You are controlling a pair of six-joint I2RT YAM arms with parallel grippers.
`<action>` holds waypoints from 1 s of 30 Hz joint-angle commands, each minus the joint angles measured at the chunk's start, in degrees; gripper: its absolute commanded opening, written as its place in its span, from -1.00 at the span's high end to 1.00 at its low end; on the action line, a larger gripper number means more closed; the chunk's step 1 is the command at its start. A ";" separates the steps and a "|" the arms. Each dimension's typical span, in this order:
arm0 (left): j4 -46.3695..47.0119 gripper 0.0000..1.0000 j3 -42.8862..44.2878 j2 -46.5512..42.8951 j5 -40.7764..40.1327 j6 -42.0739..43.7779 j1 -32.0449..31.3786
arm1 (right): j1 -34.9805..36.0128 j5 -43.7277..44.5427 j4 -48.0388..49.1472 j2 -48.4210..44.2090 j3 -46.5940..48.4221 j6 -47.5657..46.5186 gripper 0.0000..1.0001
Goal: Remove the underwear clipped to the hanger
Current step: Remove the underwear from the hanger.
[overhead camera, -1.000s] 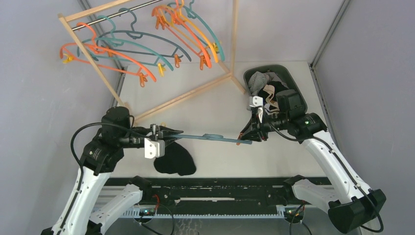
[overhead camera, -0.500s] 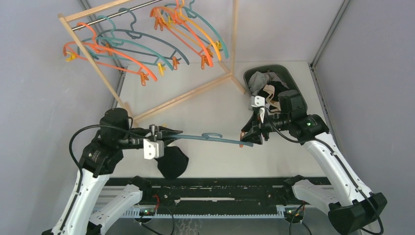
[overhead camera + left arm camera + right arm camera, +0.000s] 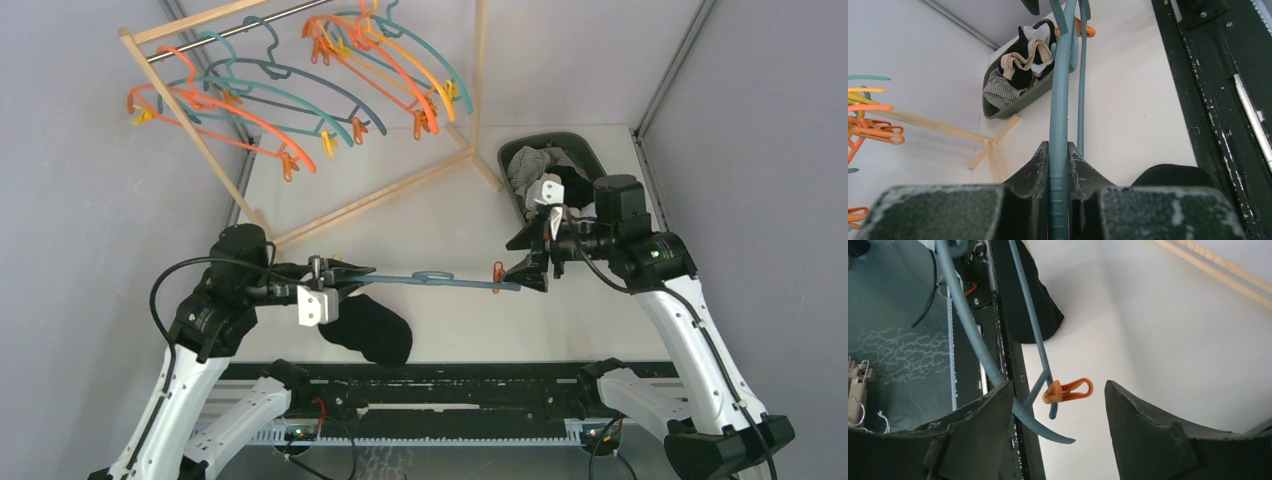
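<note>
Overhead view: a blue-grey hanger [image 3: 430, 280] stretches level across the centre of the frame, above a white worktop [image 3: 420, 215]. The left claw [image 3: 345, 272] is pressed together on the hanger's left end. The black underwear [image 3: 367, 330] droops from that end at lower centre-left, near the worktop's front edge. The right claw [image 3: 530, 268] is spread, its fingers on either side of an orange clip [image 3: 498, 272] at the hanger's right end, pinching nothing. A dark green bin [image 3: 552, 137] at upper right holds further underwear [image 3: 1024, 75]. A wooden rack [image 3: 380, 193] carrying hangers stands at upper left.
</note>
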 commanded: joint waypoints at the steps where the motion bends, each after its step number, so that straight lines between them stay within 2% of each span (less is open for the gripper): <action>1: 6.76 1.00 -2.15 -0.42 -0.29 -2.82 0.56 | -1.55 -4.75 -0.61 -1.50 5.63 2.34 -0.35; 8: 13.88 1.00 -5.05 -0.84 -0.40 -11.49 0.58 | 4.06 -0.87 0.87 -2.15 7.31 1.88 -0.39; 17: 15.99 1.00 -4.99 -0.22 0.24 -15.27 0.53 | 13.61 6.98 2.73 2.30 8.70 -0.05 -0.32; 21: 16.02 1.00 -5.13 0.80 0.24 -15.88 0.50 | 16.80 9.32 2.12 5.61 11.82 -1.18 -0.12; 26: 16.33 1.00 -5.29 1.85 -0.70 -16.20 0.46 | 20.43 11.11 1.45 8.85 14.82 -2.30 0.30; 30: 16.98 1.00 -5.10 1.97 -0.46 -17.65 0.46 | 22.14 12.09 1.13 10.65 14.25 -3.35 0.53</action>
